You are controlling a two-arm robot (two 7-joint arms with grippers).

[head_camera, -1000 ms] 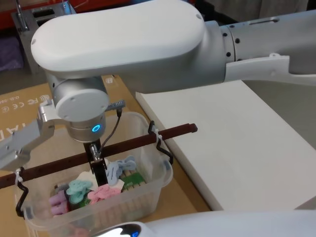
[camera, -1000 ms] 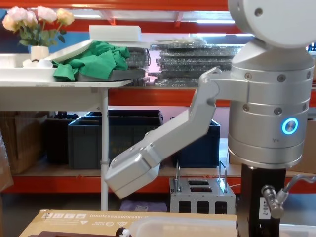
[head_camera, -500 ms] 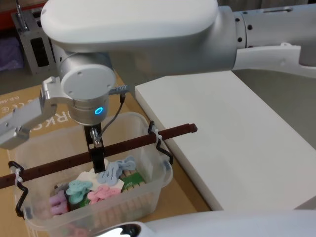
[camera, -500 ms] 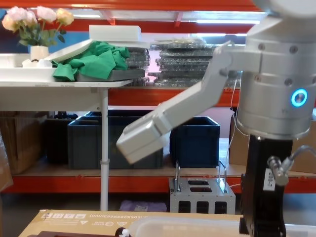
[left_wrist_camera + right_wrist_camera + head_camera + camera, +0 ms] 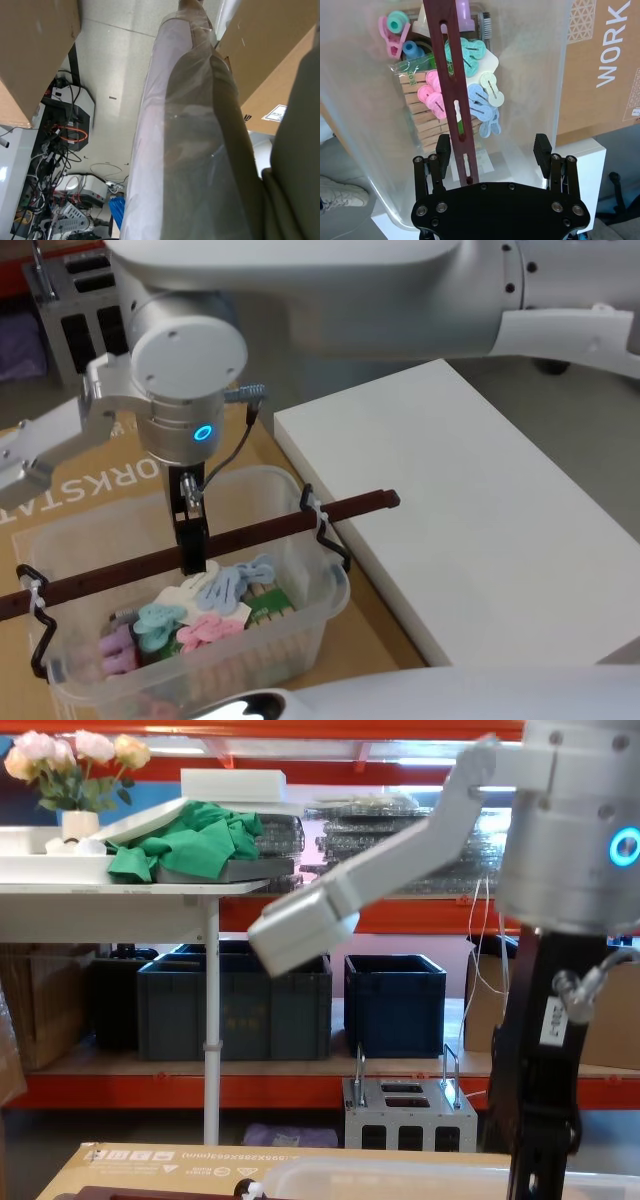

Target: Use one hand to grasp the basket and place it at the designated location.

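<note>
Right gripper [image 5: 492,149] hangs straight down over the basket [image 5: 300,640], with its two black fingers spread apart and nothing pinched any more. Between them stands the handle bar [image 5: 260,536], a dark brown slotted strip, much closer to one finger than to the other. I judge that the step in hand is drawing the open gripper up and away from this bar, after letting go. One finger is beside each narrow edge of the strip, so closing would clamp it across its width.

The gripper held the bar near the middle of its length. This is reasonable, because a basket lifted at the middle should hang level and keep its clothes pegs [image 5: 205,625] inside. White cable ties [image 5: 318,512] fasten the bar to black wire brackets [image 5: 338,545] on two opposite rims, so the bar can carry the whole tub.

In the head view the basket sits at 7 o'clock, on a cardboard box [image 5: 375,635], with its open mouth up. Its long axis and the bar run almost from 9 to 3 o'clock, the 3 o'clock end turned a little toward 2. That end points at a white platform [image 5: 480,510], just beside the basket at its 3 o'clock. Probably the cardboard box is the place for it, and it already stands there.

The left arm seems parked low at the side, since its wrist camera looks down at the floor.
</note>
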